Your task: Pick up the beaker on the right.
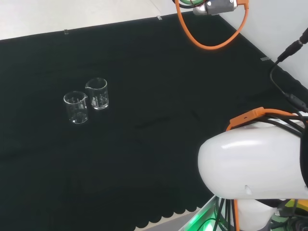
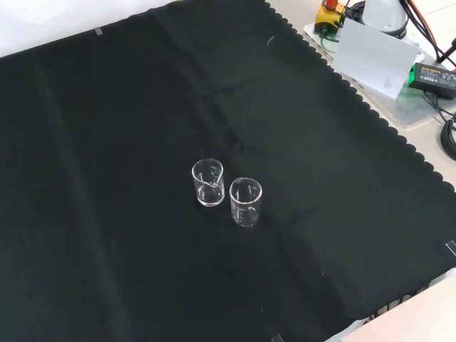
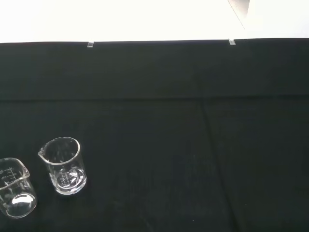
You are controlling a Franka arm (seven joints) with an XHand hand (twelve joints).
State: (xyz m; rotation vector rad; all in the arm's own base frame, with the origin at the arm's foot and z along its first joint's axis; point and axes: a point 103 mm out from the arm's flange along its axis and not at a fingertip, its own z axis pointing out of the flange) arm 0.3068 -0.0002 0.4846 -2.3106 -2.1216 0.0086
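Two small clear glass beakers point(image 1: 76, 107) point(image 1: 97, 94) stand upright side by side, right-hand one in head view the target; hand's state, cannot tell.

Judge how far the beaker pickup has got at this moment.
Done: nothing yet. Both beakers, one and the other, stand upright on the black cloth, side by side and untouched. Neither is in hand. Left: the approach, the grasp and the lift.
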